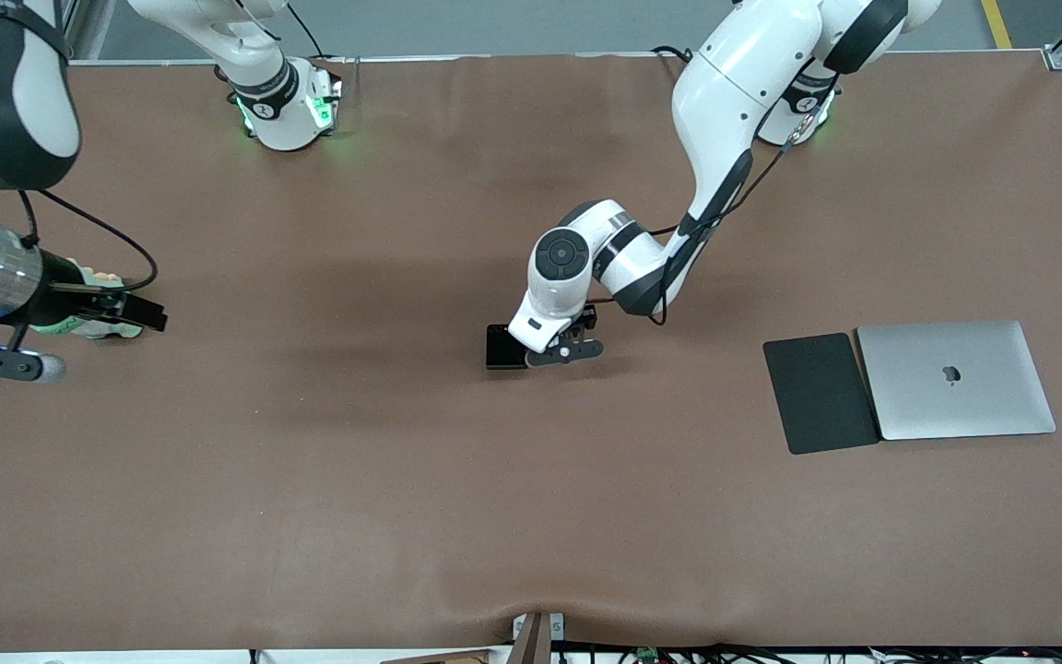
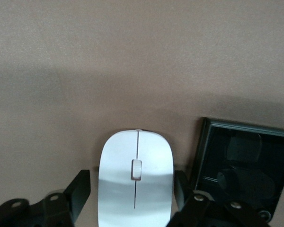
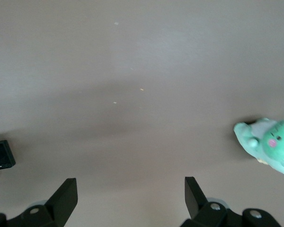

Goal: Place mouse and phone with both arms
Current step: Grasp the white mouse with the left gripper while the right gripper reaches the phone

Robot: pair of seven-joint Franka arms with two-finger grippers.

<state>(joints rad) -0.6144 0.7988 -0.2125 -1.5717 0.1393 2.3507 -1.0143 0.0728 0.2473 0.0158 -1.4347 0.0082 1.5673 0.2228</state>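
Observation:
The white mouse [image 2: 135, 182] lies on the brown table with the black phone [image 2: 241, 172] close beside it. My left gripper [image 2: 132, 182] is low over the mouse, open, with one finger on each side and a small gap on one side. In the front view the left hand [image 1: 560, 346] hides the mouse, and only the phone [image 1: 501, 347] shows beside it, mid-table. My right gripper [image 1: 148, 314] is open and empty at the right arm's end of the table, and the right wrist view [image 3: 131, 187] shows bare table between its fingers.
A green toy figure [image 1: 93, 325] lies beside the right gripper and also shows in the right wrist view [image 3: 270, 144]. A dark grey mat [image 1: 820, 393] and a closed silver laptop [image 1: 955, 379] lie side by side toward the left arm's end.

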